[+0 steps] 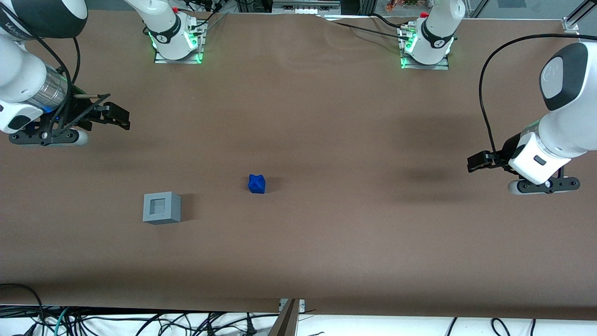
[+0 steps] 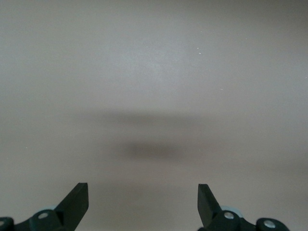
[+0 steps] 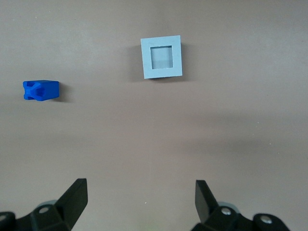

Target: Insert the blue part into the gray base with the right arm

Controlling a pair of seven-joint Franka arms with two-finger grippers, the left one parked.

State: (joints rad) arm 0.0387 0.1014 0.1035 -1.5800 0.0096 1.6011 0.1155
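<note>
The blue part [image 1: 257, 184] lies on the brown table near its middle; it also shows in the right wrist view [image 3: 41, 90]. The gray base [image 1: 161, 207] stands with its square recess facing up, nearer the front camera than the blue part and toward the working arm's end; the right wrist view shows it too [image 3: 162, 57]. My right gripper [image 1: 114, 114] hangs above the table at the working arm's end, farther from the front camera than both objects and well apart from them. Its fingers stand wide open and empty [image 3: 140, 197].
The brown table [image 1: 326, 242] carries only these two objects. Two arm bases [image 1: 177, 37] with green lights stand along the table edge farthest from the camera. Cables lie below the front edge [image 1: 140, 322].
</note>
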